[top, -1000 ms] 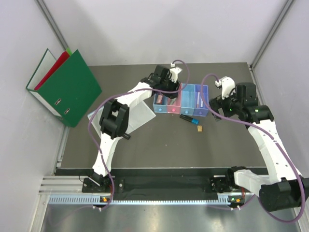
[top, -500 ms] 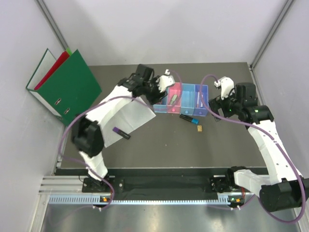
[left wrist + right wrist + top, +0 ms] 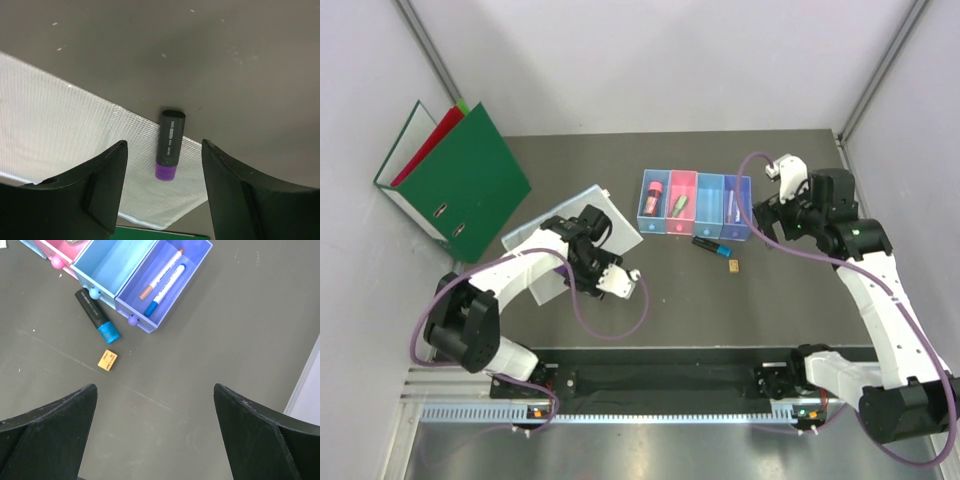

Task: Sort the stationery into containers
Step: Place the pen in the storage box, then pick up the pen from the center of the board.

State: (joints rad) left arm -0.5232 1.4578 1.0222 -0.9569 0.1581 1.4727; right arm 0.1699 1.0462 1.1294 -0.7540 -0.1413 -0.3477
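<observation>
Purple-capped marker (image 3: 168,145): lies across sleeve (image 3: 75,130) edge on tabletop (image 3: 225,60), framed by spread left hand (image 3: 164,146). Step, we judge: pickup. Next: we lower, pinch, carry to bins (image 3: 696,205). Right hand (image 3: 155,440): spread, empty.

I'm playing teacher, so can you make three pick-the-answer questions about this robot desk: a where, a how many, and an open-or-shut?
1. Where is the blue-capped marker? A in the pink bin; B on a binder; C on the table.
2. How many pens are in the purple bin? A none; B two; C five.
3. The left fingers are: A open; B shut on a pen; C missing.
Answers: C, it lies on the dark tabletop; B, two lie side by side; A, a wide gap shows between them.
</observation>
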